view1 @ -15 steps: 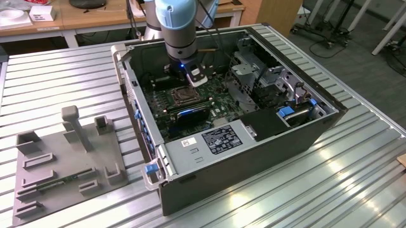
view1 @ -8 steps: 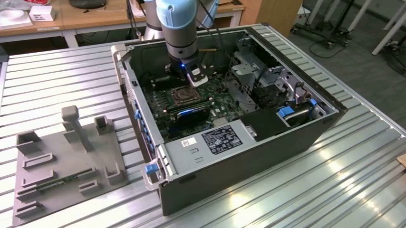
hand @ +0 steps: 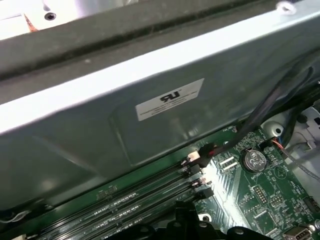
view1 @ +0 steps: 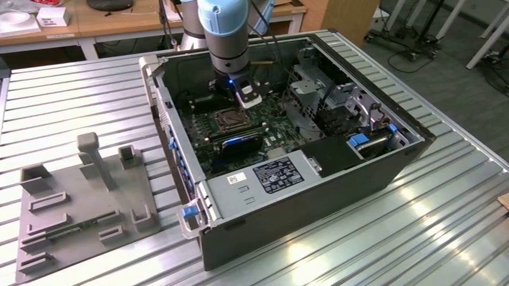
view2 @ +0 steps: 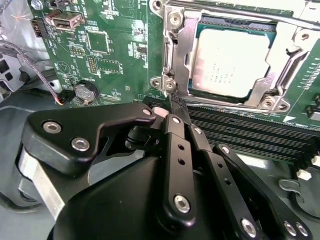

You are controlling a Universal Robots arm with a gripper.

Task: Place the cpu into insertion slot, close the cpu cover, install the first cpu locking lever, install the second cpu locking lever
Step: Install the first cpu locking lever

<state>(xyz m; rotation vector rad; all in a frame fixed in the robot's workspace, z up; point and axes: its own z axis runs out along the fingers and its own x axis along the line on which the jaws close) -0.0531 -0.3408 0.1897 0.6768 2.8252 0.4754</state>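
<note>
The cpu (view2: 230, 62) lies flat in the insertion slot (view1: 230, 121) on the green motherboard inside the open computer case (view1: 318, 196). The cpu cover (view2: 281, 67), a silvery frame, is folded down over the chip's edges. My gripper (view2: 171, 104) hangs in the case just behind the socket in the exterior view (view1: 241, 98). Its black fingers (view2: 175, 145) are pressed together, with the tips right at one corner of the socket frame next to a screw (view2: 170, 85). I see nothing held between them.
Black memory slots (view2: 250, 132) run along the socket beside the fingertips. A coin battery (view2: 85, 92) and thin cables (view2: 30, 65) lie near the case wall (hand: 150, 140). A grey fixture plate (view1: 80, 205) sits on the slatted table at the exterior view's left.
</note>
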